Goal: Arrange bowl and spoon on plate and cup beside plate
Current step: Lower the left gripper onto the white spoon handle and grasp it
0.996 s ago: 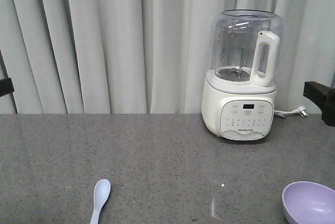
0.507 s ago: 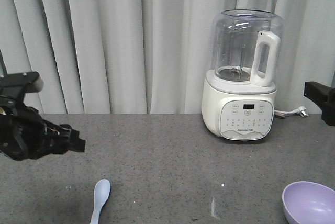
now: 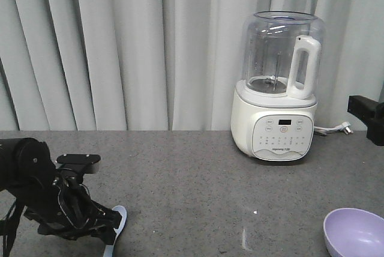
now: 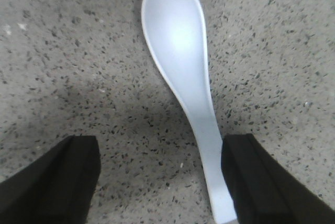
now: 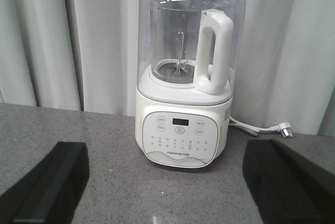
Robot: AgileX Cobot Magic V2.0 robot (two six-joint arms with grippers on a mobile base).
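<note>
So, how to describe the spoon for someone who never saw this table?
Find the tall white blender with a clear jug at the back of the grey speckled counter, then look to the near left. There a short pale blue-white soup spoon lies flat between open black jaws. It is slim, unlike the round lavender bowl at the near right.

The blender [image 5: 184, 72] is carrying the only readable mark. Its control panel [image 5: 180, 141] is showing the brand "Joyoung" in small grey letters near the lower edge, followed by characters too small to make out. The captions on the buttons [image 5: 161, 120] and the small display [image 5: 180, 122] are blurring beyond reading.
</note>
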